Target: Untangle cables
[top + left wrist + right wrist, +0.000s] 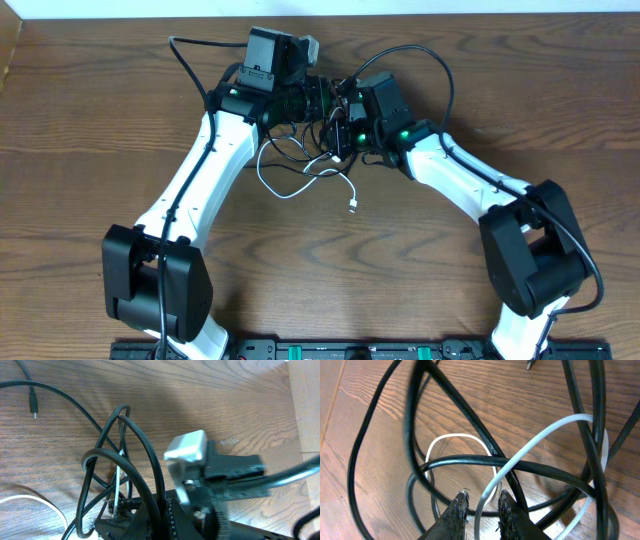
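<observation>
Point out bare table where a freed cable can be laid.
Bare: the wide stretch of table between the left arm and right arm, in front of the white plug; also outside each arm. Crowded: the cables bunched at back centre.

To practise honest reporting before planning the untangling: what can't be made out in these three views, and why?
Overhead: the cable tangle is too small to trace and partly under the arms.
Left wrist: whether the left jaws hold anything is lost in dark clutter at the bottom edge; the silver block is blurred.
Right wrist: the black plug is cut by the top edge.
</observation>
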{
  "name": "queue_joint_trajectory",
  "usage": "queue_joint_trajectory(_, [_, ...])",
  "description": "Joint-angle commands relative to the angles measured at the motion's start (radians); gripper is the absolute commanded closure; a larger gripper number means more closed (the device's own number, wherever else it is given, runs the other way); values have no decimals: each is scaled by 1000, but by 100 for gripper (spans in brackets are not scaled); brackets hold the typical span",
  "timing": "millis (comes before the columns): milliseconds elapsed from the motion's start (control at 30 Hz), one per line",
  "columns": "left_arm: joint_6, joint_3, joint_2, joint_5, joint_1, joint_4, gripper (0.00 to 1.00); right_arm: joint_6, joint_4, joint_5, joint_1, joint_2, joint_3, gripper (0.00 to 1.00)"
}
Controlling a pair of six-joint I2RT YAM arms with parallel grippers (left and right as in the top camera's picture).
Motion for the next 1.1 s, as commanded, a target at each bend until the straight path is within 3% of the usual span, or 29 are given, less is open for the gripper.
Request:
queue_joint_trajectory(0, [-13, 2, 0, 20, 5, 8, 93, 29, 19, 28, 6, 40, 6, 81])
queue_joint_trajectory(167, [-13, 2, 0, 20, 5, 8, 92, 33, 78, 33, 1, 53, 6, 87])
queue_joint_trajectory(233, [-13, 2, 0, 20, 6, 8, 93, 30, 103, 32, -3, 53, 6, 98])
queue_joint_trajectory(400, [-13, 2, 0, 19, 10, 4, 93, 21, 118, 1, -22, 37, 6, 99])
queue_joint_trajectory(800, [-12, 2, 1, -3, 79, -24, 93, -64, -44, -132, -122, -220, 6, 99])
queue_joint_trajectory(1067, [66, 1, 2, -3, 82, -61, 93, -86, -244, 200, -168, -407, 6, 99])
